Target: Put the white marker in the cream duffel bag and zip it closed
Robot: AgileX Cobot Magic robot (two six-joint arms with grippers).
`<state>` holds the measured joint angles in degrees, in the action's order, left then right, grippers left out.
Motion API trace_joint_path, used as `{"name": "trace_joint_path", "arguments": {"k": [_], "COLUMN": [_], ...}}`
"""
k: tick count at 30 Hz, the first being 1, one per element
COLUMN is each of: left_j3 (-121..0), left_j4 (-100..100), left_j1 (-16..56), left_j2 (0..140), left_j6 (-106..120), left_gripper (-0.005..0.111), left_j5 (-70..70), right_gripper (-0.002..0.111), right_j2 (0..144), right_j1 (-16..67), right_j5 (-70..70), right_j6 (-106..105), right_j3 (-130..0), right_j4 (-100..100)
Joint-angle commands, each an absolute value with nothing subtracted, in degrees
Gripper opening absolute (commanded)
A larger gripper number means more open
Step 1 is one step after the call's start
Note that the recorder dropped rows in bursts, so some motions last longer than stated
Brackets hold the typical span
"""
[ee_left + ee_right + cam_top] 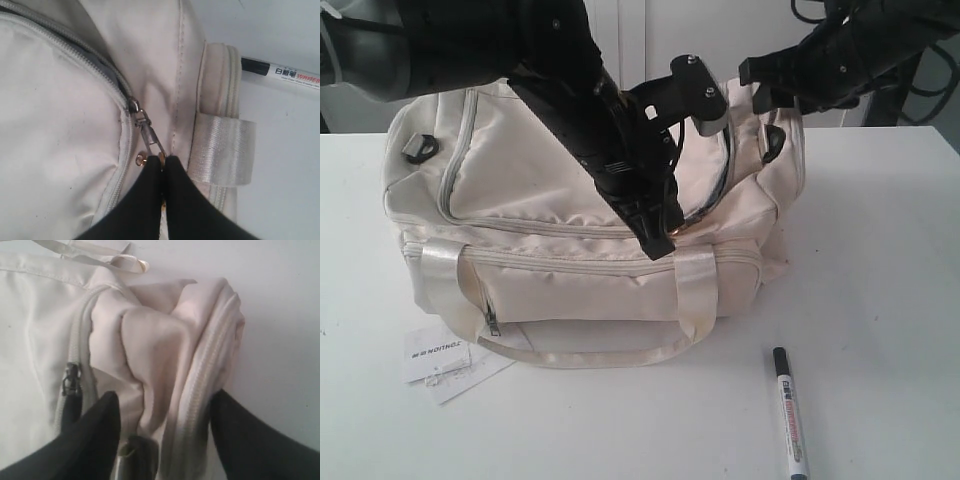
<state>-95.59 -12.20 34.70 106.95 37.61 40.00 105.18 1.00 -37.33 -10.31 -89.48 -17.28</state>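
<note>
The white marker [790, 412] lies loose near the worktop's front edge, toward the right corner, apart from the cream duffel bag [520, 170] in the middle. It looks light, rigid and smooth, so it may roll; take its barrel crosswise at mid-length. The left gripper [162, 161] is clenched on the zipper pull [149, 132]. The right gripper [162, 400] appears to squeeze a bunched fold of the bag's soft end between its 2 fingers.
</note>
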Motion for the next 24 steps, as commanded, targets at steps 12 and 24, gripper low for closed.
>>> {"name": "trace_joint_path", "arguments": {"k": [12, 24], "left_j3": [-95.44, -95.44], "left_j4": [-12.37, -12.5], "left_j1": [35.08, 35.08], "left_j2": [106.12, 106.12], "left_j6": [32.49, 27.73], "left_gripper": [0.0, 0.0], "left_j5": [41.97, 41.72], "right_gripper": [0.06, 0.058], "right_j2": [98.69, 105.11], "right_j1": [1.07, 7.05], "right_j5": [-55.05, -48.27], "right_j6": [-16.38, -10.27], "right_j3": [-89.53, -89.53], "right_j4": [-30.21, -21.01]}}
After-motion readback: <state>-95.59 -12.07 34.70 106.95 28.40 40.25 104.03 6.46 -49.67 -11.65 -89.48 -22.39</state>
